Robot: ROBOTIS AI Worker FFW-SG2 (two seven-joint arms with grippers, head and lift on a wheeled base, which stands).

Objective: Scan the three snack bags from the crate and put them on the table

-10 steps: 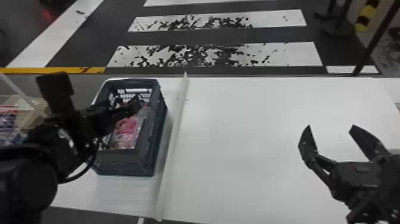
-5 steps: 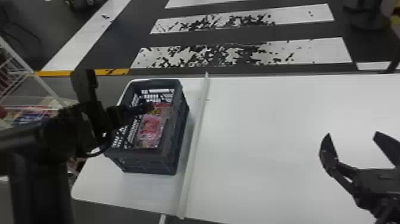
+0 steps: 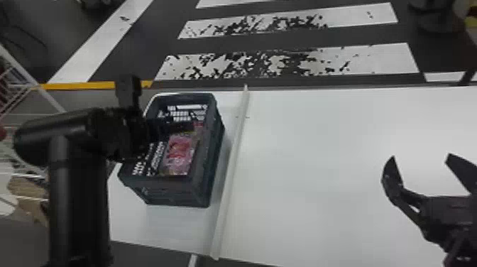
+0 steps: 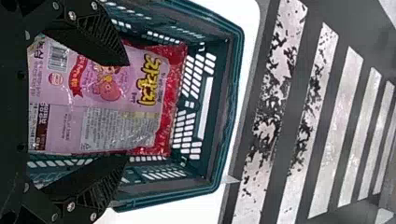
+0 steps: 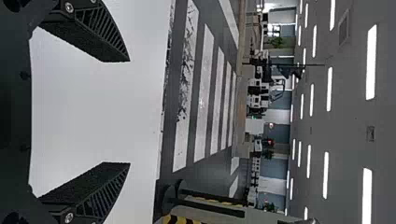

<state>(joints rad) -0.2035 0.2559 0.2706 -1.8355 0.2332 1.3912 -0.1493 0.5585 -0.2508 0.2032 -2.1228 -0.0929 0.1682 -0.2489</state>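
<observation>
Two end effectors: both with fingers spread and nothing gripped; left end effector [image 3: 161,103] at the crate [image 3: 170,193], right end effector [image 3: 420,157] over the table [image 3: 319,159], well apart from the crate.
Pink snack bag: inside the crate, printed face toward the left wrist camera. Seen past the left end effector [image 4: 127,111], the bag [image 4: 107,102] lies across the gap between its two fingers, one fingertip overlapping the bag's edge in that view; contact cannot be told.
Red packaging [image 4: 178,53]: under the pink bag, sticking out past its far end.
Crate: on the table, just beside a pale strip [image 3: 230,170].
Change, left arm: since half a second ago, left end effector shifted rightward, farther over the crate.
Change, head view: swung since the first frame; crate now sits farther right in it.
Right end effector: little changed against the half-second-old frame.
</observation>
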